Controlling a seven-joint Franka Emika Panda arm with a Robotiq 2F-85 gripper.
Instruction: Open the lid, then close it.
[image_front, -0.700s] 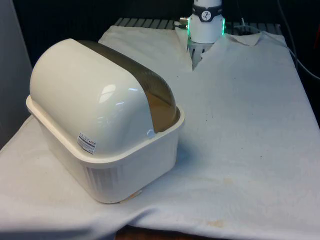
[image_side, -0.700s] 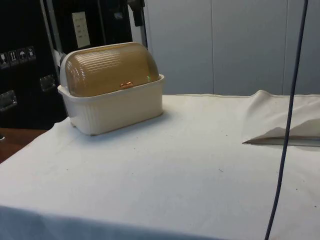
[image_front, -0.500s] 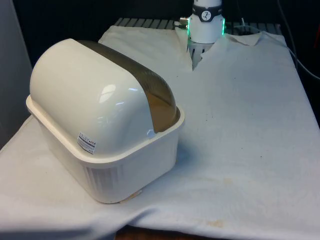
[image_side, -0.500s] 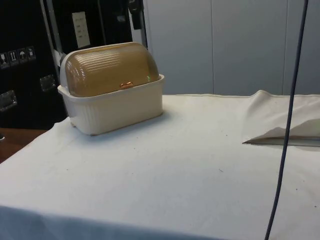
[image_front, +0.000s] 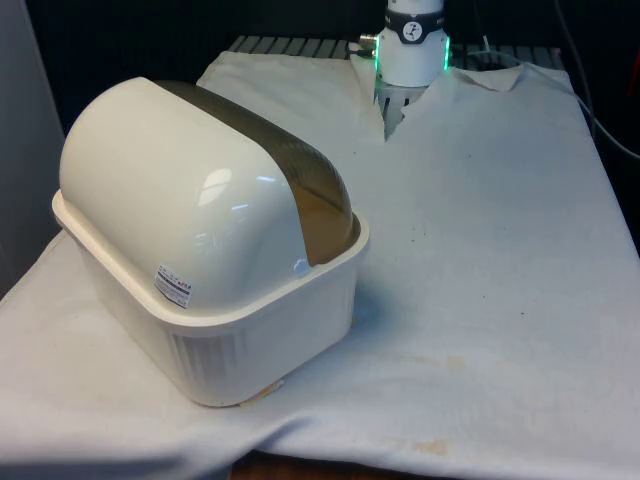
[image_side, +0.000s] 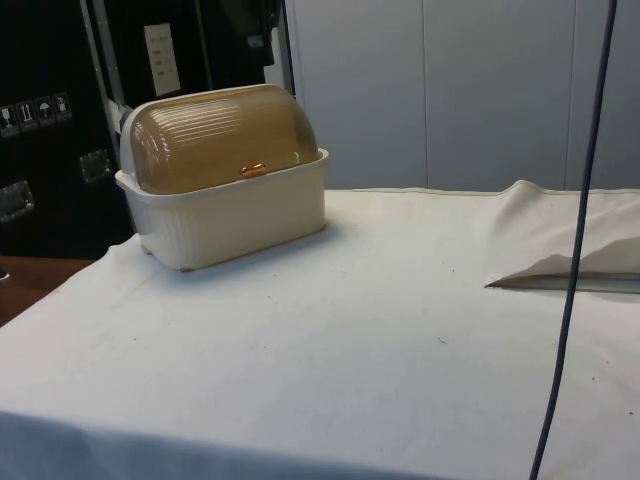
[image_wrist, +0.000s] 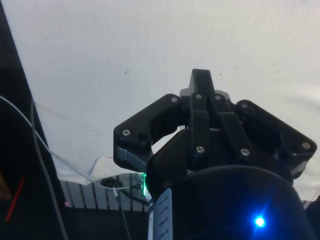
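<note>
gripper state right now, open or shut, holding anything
Gripper: shut, fingers pressed together with nothing between them, over the white cloth. The bread box lid is down and untouched.

Even, bright overhead light. Glare spots sit on the bread box (image_front: 190, 250) shell; a soft shadow falls beside its base on the white cloth (image_front: 480, 250). Black background stays dim.
</note>
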